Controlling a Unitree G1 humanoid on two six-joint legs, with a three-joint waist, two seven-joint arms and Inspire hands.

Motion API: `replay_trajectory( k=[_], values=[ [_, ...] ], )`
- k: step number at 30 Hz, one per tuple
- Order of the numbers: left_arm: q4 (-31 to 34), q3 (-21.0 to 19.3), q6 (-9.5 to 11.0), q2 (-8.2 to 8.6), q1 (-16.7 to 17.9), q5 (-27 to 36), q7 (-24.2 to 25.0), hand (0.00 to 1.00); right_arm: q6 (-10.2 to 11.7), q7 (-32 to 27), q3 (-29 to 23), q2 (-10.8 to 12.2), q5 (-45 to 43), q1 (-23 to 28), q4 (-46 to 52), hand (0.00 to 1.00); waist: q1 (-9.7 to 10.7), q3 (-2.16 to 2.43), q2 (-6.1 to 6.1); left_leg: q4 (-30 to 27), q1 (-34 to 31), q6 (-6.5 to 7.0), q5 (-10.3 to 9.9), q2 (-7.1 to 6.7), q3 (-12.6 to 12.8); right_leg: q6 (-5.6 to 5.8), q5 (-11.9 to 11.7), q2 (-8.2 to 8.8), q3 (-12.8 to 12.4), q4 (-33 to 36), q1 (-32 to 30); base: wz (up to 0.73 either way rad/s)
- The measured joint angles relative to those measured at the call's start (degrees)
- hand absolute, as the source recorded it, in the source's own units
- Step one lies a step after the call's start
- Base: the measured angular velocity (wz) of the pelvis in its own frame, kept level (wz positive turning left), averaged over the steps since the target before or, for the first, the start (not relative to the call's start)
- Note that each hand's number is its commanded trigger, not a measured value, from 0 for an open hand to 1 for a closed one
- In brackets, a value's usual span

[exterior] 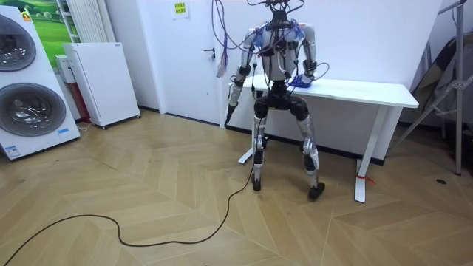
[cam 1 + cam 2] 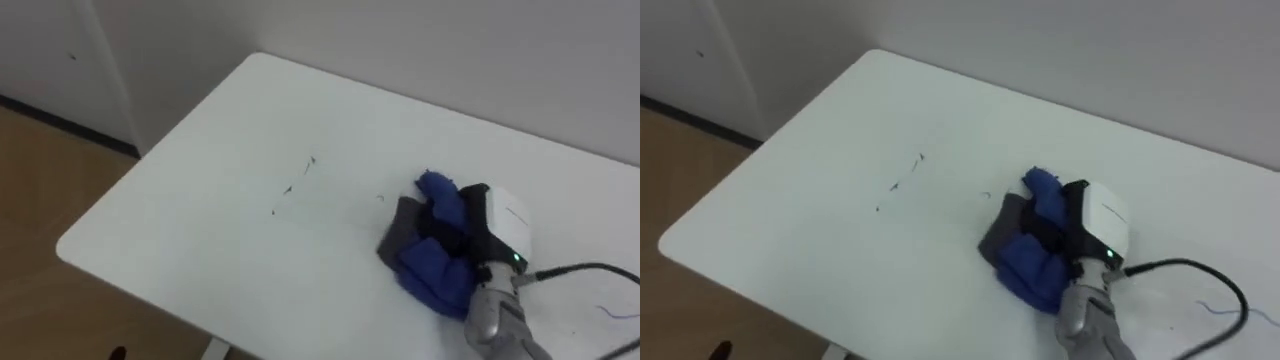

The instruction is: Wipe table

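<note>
The robot stands at the white bench, right up against its front edge. Its right hand rests on the bench top, with the fingers curled into a blue and grey cloth that is all bunched up around them. A few little dark marks sit on the bench near the cloth. The left hand hangs down by the robot's side, too small to tell if it is open.

No text can be read. A yellow notice, at the top of the room view left of centre, carries print too small to make out.
</note>
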State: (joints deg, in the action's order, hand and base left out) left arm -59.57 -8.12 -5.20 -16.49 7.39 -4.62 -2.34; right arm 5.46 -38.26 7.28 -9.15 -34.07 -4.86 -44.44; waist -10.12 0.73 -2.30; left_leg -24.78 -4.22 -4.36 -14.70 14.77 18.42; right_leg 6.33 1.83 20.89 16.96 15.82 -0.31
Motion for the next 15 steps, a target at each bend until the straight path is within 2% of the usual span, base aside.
replay_trajectory(
  k=[1, 2, 3, 4, 5, 6, 7, 8, 9, 10, 11, 12, 13, 14, 15],
  values=[
    [0.0, 0.0, -0.1, 0.12, -0.3, 0.2, 0.0, 0.00, 0.1, 0.4, -0.1, 0.0, -0.2, 0.0, 0.1, 1.00, 0.0, -0.04, -0.52, -0.9, 0.1, -1.57, 0.2, 1.70, 0.9, 0.12, -1.1, -0.55, 2.5, 0.4, 0.1, 0.06],
    [0.1, 0.1, -0.1, 0.13, -0.3, 0.4, 0.0, 0.00, 0.3, 0.9, 0.0, 0.1, -0.7, -0.1, 0.3, 1.00, -0.1, -0.09, -0.86, -1.2, 0.4, -2.40, 0.4, 2.41, 1.5, 0.01, -2.1, -1.10, 3.0, 0.8, 0.0, -0.30],
    [0.1, 0.2, 0.1, 0.76, 0.3, 0.8, -0.1, 0.00, 1.0, 1.8, 0.0, 0.0, -2.3, -0.2, 0.7, 1.00, -0.8, 0.09, -0.43, -1.8, 1.0, -4.41, 0.6, 4.31, 2.0, 2.84, 0.5, -2.44, 4.4, 1.8, -0.1, -0.55],
    [0.3, 0.3, 0.2, 1.78, 0.8, 1.7, 0.1, 0.00, 1.1, 2.7, -0.1, 0.0, -3.7, -1.0, 1.3, 1.00, -1.2, 0.10, 0.73, -1.2, 1.4, -6.56, 1.6, 6.38, 1.9, 3.27, 3.4, -4.84, 5.2, 2.9, -0.8, -0.57],
    [0.5, 0.3, 0.3, 2.47, 1.0, 1.9, 0.1, 0.00, 1.1, 3.2, -0.1, -0.1, -5.0, -1.3, 1.8, 1.00, -1.2, 0.15, 1.36, -0.3, 1.7, -7.40, 2.5, 7.47, 1.6, 2.41, 4.3, -5.83, 6.1, 4.0, -1.6, -0.42],
    [0.6, 0.4, 0.4, 3.47, 1.2, 2.7, 0.2, 0.00, 1.1, 4.4, -0.1, -0.2, -6.8, -1.6, 3.1, 1.00, -0.9, 0.23, 1.80, 2.3, 2.0, -8.02, 4.6, 8.04, -0.1, 0.68, 6.4, -6.95, 7.3, 6.4, -3.1, -0.10],
    [0.8, 0.5, 0.5, 4.26, 1.2, 2.8, 0.4, 0.00, 1.1, 5.5, -0.1, -0.3, -7.2, -2.1, 4.3, 1.00, -0.4, 0.05, 1.43, 3.8, 2.1, -6.62, 6.5, 7.98, -0.9, -0.34, 8.7, -7.27, 7.5, 9.3, -4.9, 0.07],
    [1.0, 0.6, 0.6, 4.61, 1.3, 3.0, 0.5, 0.00, 1.1, 6.1, -0.1, -0.4, -7.2, -2.1, 4.6, 1.00, 0.1, -0.30, 1.30, 4.0, 2.2, -5.88, 7.3, 7.79, -1.0, -0.60, 9.9, -7.42, 7.4, 10.3, -5.1, 0.27],
    [1.1, 1.6, 0.7, 4.93, 1.6, 2.9, 0.7, 0.00, 1.0, 7.2, -0.1, -0.5, -7.3, -2.2, 4.9, 1.00, 0.4, -0.36, 1.48, 2.4, 2.0, -5.59, 7.5, 7.58, -1.0, -0.94, 12.1, -8.76, 6.4, 11.1, -5.0, 0.25],
    [1.1, 2.0, 1.2, 4.90, 2.0, 2.8, 0.7, 0.00, 1.0, 8.5, -0.1, -0.5, -7.6, -2.2, 5.4, 1.00, 0.4, -0.50, 1.73, 0.0, 1.6, -5.57, 7.5, 7.49, -1.0, -2.38, 13.3, -10.95, 4.4, 11.1, -4.8, 0.15],
    [1.1, 1.9, 1.5, 4.84, 2.3, 2.8, 0.7, 0.00, 0.9, 9.4, -0.1, -0.4, -7.6, -2.4, 5.7, 1.00, 0.4, -0.66, 1.90, -1.1, 1.3, -5.44, 7.5, 7.42, -1.4, -3.08, 13.7, -12.38, 2.6, 11.0, -4.8, 0.13],
    [1.0, 1.9, 1.5, 4.81, 2.6, 2.8, 0.7, 0.00, 0.5, 10.9, -0.1, -0.5, -7.6, -2.5, 6.8, 1.00, 0.3, -0.99, 2.36, -3.8, 0.3, -4.64, 7.0, 6.77, -2.3, -4.39, 14.4, -14.99, -0.8, 10.9, -4.8, 0.13],
    [1.0, 1.9, 1.4, 4.99, 3.4, 2.8, 0.9, 0.00, 0.5, 12.1, -0.1, -0.6, -7.9, -2.5, 7.3, 1.00, 0.3, -1.12, 2.67, -5.8, -0.1, -2.76, 5.9, 4.75, -3.8, -5.43, 14.6, -17.03, -4.7, 10.9, -4.9, 0.04],
    [1.0, 1.8, 1.4, 5.29, 4.4, 2.7, 0.9, 0.00, 0.6, 13.3, 0.0, -0.8, -7.8, -2.8, 7.7, 1.00, -0.4, -1.37, 3.09, -7.8, -0.7, -0.66, 3.8, 1.39, -5.4, -6.97, 14.3, -18.04, -9.3, 10.9, -4.9, -0.09],
    [0.8, 1.9, 1.4, 5.48, 5.0, 2.7, 1.1, 0.00, 0.7, 13.8, -0.1, -0.9, -7.4, -3.0, 7.8, 1.00, -0.8, -1.51, 3.14, -8.1, -1.1, -0.02, 2.1, -1.38, -7.1, -7.53, 14.1, -18.31, -11.5, 10.8, -4.9, -0.24]
  ],
)
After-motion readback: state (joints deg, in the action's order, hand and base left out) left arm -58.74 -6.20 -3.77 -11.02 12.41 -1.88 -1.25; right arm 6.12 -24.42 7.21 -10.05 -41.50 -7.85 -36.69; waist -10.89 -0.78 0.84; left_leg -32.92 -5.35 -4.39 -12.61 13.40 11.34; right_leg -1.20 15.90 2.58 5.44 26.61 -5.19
